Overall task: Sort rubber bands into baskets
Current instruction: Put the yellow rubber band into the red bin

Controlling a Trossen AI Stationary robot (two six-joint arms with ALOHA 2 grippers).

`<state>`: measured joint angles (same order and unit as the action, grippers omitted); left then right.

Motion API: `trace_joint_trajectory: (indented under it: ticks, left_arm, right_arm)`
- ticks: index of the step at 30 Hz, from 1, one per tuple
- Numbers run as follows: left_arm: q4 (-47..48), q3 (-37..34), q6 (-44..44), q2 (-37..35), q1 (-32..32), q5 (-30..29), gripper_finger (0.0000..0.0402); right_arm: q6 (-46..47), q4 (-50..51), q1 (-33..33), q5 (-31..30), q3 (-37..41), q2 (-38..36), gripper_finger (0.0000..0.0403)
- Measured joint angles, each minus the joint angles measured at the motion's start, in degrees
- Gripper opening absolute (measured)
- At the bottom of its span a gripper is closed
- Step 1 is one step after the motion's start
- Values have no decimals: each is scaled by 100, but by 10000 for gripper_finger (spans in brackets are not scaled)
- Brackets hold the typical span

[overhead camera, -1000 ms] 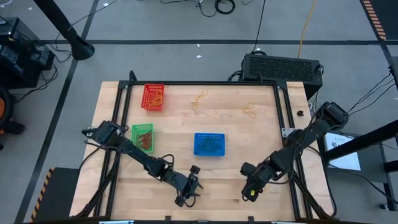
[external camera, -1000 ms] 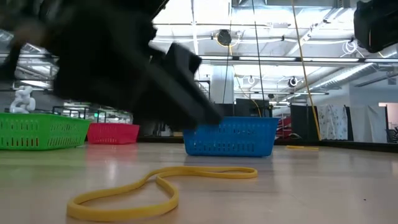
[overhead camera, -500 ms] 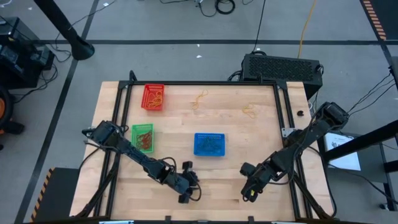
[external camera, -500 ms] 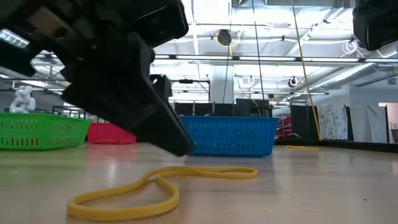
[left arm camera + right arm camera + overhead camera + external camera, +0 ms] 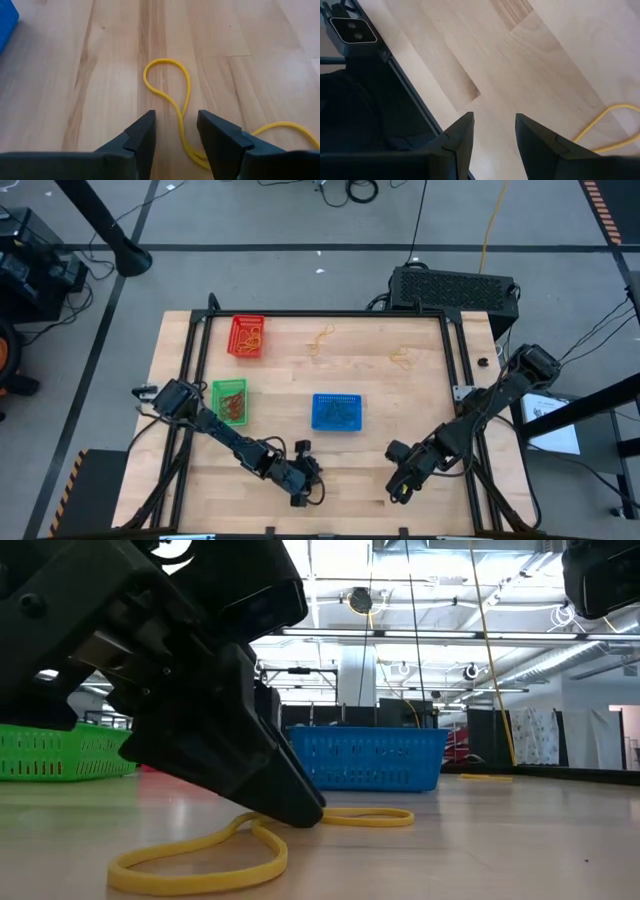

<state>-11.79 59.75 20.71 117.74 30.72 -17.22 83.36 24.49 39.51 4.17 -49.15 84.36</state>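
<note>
Straddling a yellow rubber band [image 5: 172,107] that lay flat on the wooden tabletop [image 5: 380,395], the left gripper [image 5: 176,131] stood near the front edge with its fingers parted, one on each side of the band's crossing strands and not closed on them (the low view showed its tips down at the surface, right at the band). The right gripper [image 5: 493,131] waited near the front right of the tabletop, its fingers apart and holding nothing. The blue basket [image 5: 336,412] sat near the middle, the green basket [image 5: 230,401] to its left and the red basket [image 5: 247,336] at the back left. More yellow bands [image 5: 322,339] lay loose toward the back edge.
</note>
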Motion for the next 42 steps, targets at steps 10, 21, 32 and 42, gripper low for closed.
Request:
trace_joint_trajectory:
  ticks: [10, 21, 32, 42]
  left_arm:
    - [14, 11, -19, -31, 10, 230, 10]
    - [992, -17, -820, -1547, 243, -558, 4]
    - [3021, -15, -967, -3666, 247, -2158, 2]
    - [4968, -13, -950, -5118, -1258, -2867, 2]
  right_arm:
    - [2, -3, 0, -21, 0, 0, 137]
    - [-174, 4, 0, -1532, 0, -2, 137]
    - [-776, -165, -18, -3937, 0, -2, 137]
    - [-2497, -642, -285, -5029, 0, -2, 137]
